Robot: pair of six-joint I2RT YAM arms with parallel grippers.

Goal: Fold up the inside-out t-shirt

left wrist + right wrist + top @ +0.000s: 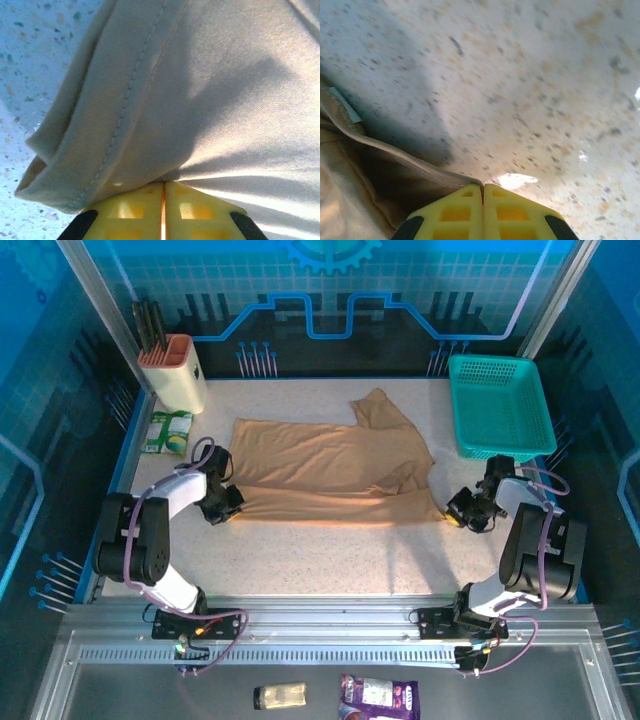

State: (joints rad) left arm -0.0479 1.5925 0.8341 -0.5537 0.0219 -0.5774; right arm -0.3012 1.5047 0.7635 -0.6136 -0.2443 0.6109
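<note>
– Grippers first. What is the left gripper (pixel 163 186) doing?
– Its two yellow fingers are pressed together. A thick fold of the inside-out t-shirt (pixel 330 465) is pinched between them. In the top view it sits at the lower left corner of the cloth.
– And the right gripper (pixel 483 187)?
– Squeezed together too. A thin edge of the shirt runs right into its tips, so I think it has only a tiny bit of the hem. That is at the lower right corner of the cloth in the top view.
– Where is the shirt?
– It lies mostly flat in the middle of the table (pixel 330 560), wide from side to side. One sleeve pokes toward the top of the frame, and the right side is a bit bunched. A small white tag (pixel 345 106) shows at the left of the right wrist view.
– How will it feel to move?
– Soft, light and floppy, I'd guess. It will bend wherever it is pulled and sag in the middle. It won't break, but a thin pinch could slip out.
– So where is the best place to hold it?
– At the two lower corners, on the stitched hem, where the cloth is thicker. Both sides should lift together so the fold comes out even.
</note>
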